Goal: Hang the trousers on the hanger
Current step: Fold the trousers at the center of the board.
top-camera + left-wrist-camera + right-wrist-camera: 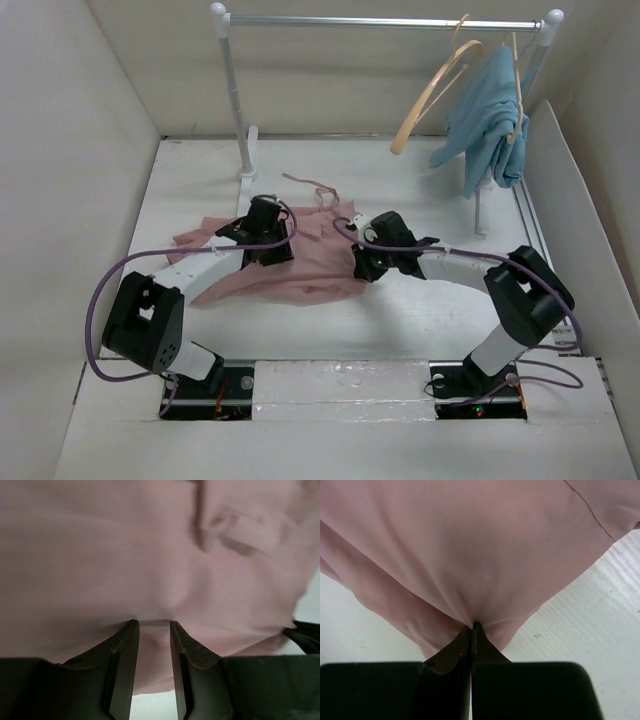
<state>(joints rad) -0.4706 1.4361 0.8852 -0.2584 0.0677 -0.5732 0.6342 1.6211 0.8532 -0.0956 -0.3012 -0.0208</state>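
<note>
- A white table [400, 320] is boxed in by pale walls, with a metal rail [380, 21] at the back.
- The soft pink trousers [310, 270] lie crumpled mid-table. The curved wooden hanger [428, 98] hangs on the rail beside a blue garment [490, 110].
- Only the wrist views show the grip: the left pincer [155, 625] is part open over the cloth, and the right pincer [472, 626] pinches the cloth tight.

Trousers [310, 265] lie on the table [400, 320], hanger [435, 95] on rail [380, 21] behind.
</note>
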